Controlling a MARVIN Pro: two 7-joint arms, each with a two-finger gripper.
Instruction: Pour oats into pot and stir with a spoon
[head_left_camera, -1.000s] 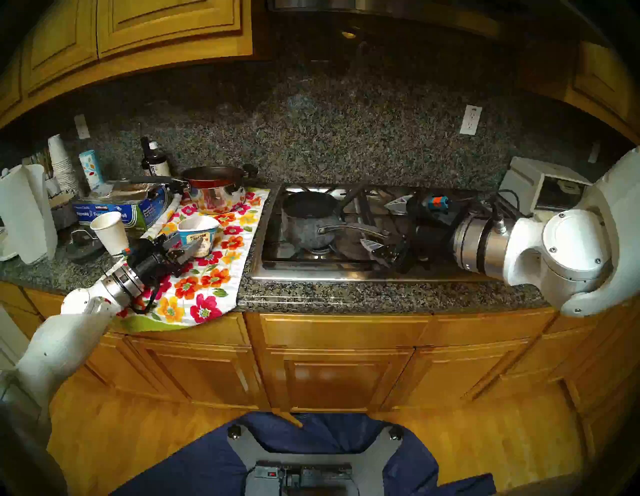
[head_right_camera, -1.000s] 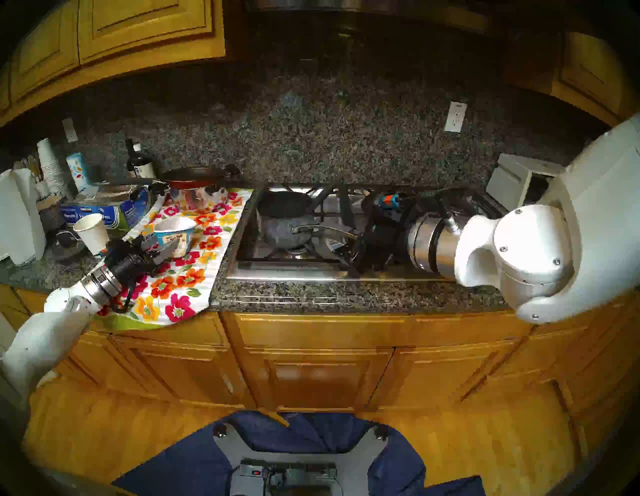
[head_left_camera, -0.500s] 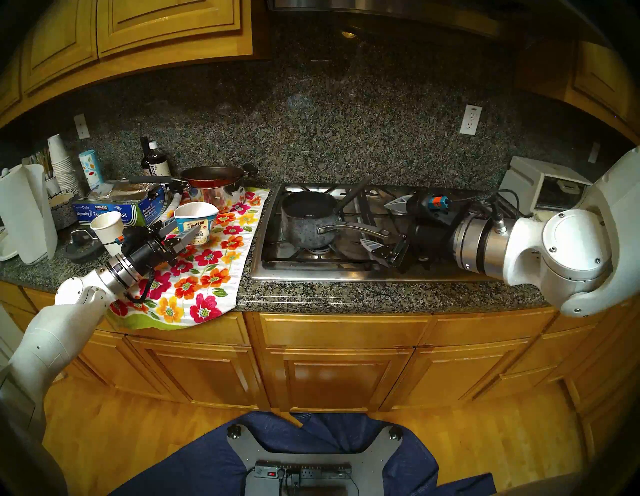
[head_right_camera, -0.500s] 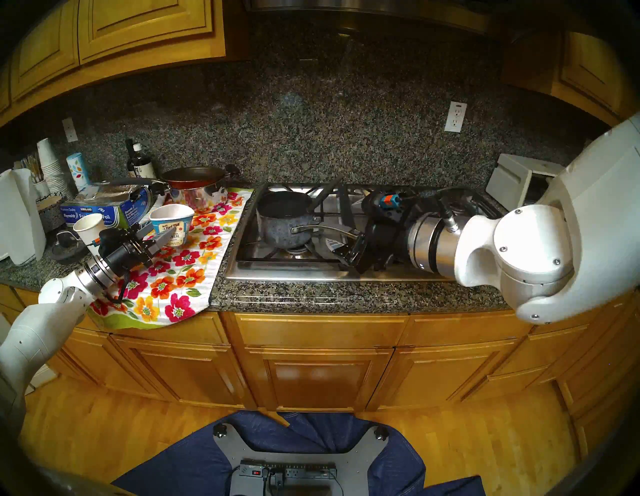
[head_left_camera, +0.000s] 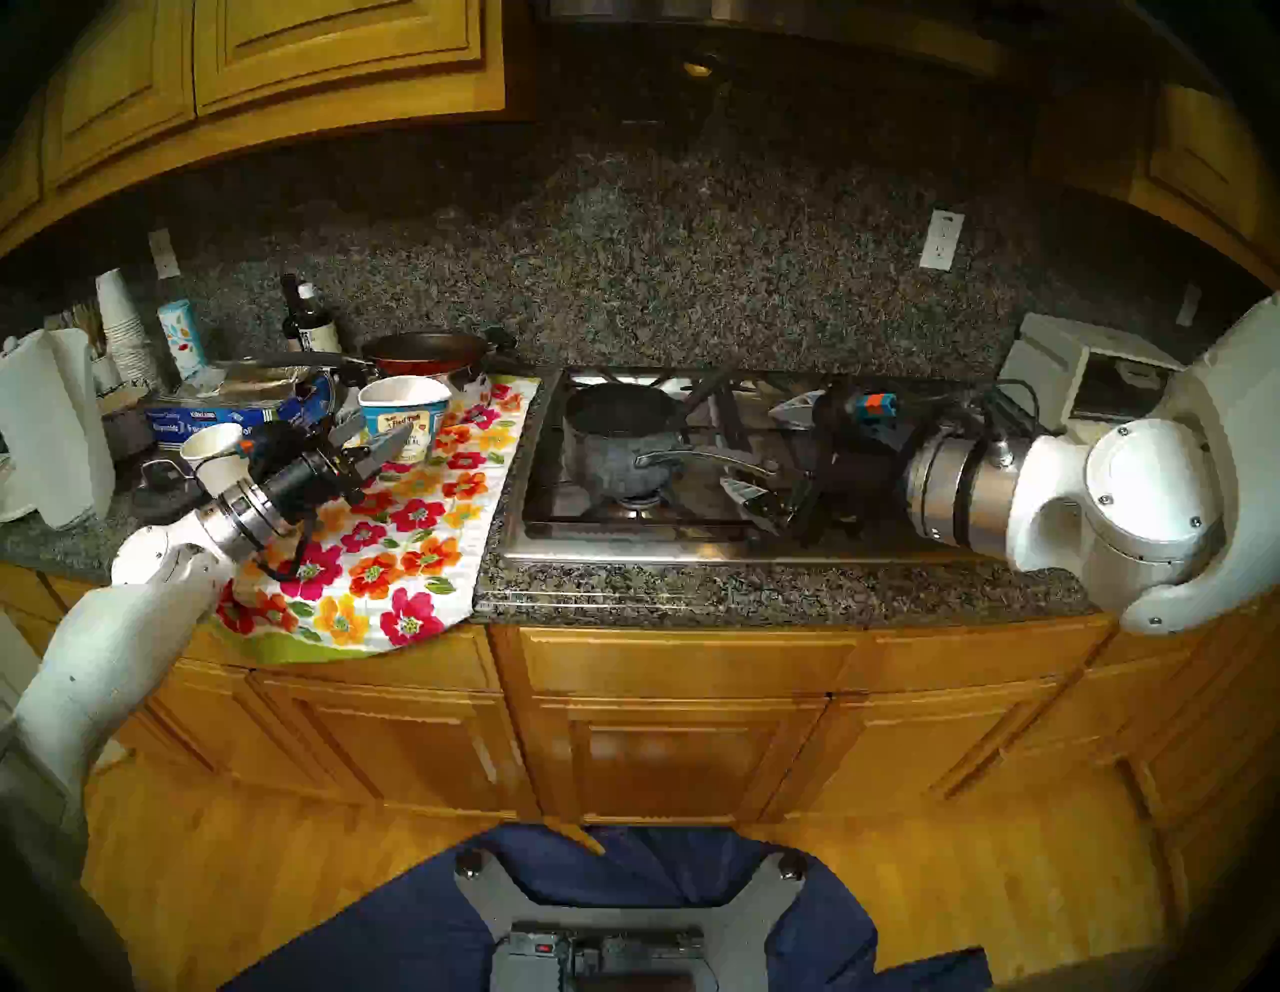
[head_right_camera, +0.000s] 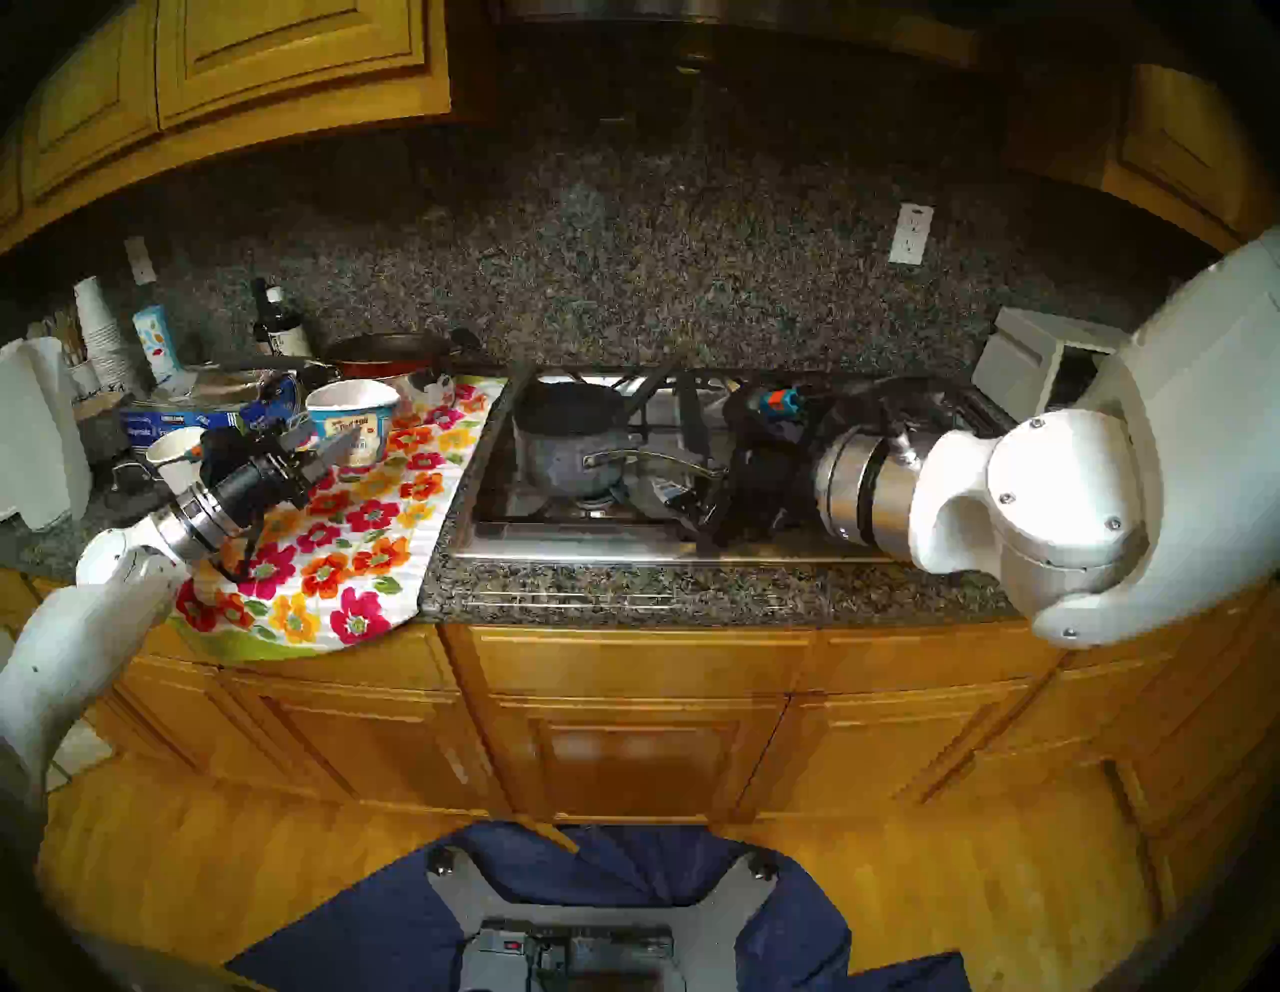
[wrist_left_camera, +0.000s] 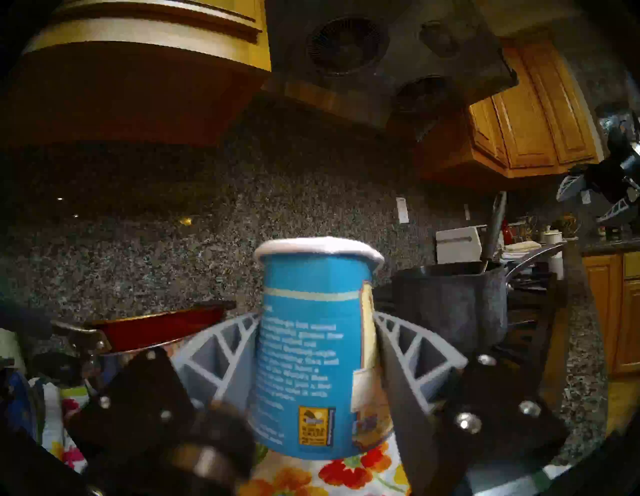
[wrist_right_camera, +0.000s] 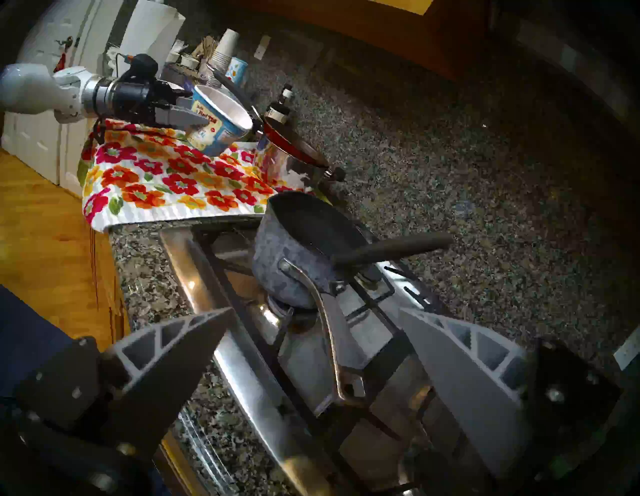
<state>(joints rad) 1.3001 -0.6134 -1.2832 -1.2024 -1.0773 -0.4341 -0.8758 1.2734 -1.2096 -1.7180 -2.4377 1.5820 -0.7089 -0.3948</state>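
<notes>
With its fingers clamped round the oatmeal cup (head_left_camera: 405, 424), the left gripper (head_left_camera: 383, 443) holds it upright over the floral towel (head_left_camera: 415, 554) to avoid spilling, while the right gripper (wrist_right_camera: 311, 332) gapes by the saucepan (head_left_camera: 616, 443).

Steel pot (head_left_camera: 443, 364) stands close behind; stovetop (head_left_camera: 554, 443) beside saucepan (head_left_camera: 616, 443) lies under the right gripper.

Honey-coloured wooden wall cabinets (head_left_camera: 332, 48) hang at eleven o'clock, more of them (head_left_camera: 1205, 159) at two. A dark speckled granite backsplash (head_left_camera: 623, 263) runs across behind the worktop, with a white outlet (head_left_camera: 940, 239) at one o'clock and a switch plate (head_left_camera: 163, 253) at ten. The granite worktop (head_left_camera: 762, 589) carries a steel gas hob (head_left_camera: 692, 540) at centre. Below, matching wooden base cabinets (head_left_camera: 679, 734) face a warm wooden floor (head_left_camera: 291, 880). A range hood (wrist_left_camera: 381, 62) sits overhead in dim light.
</notes>
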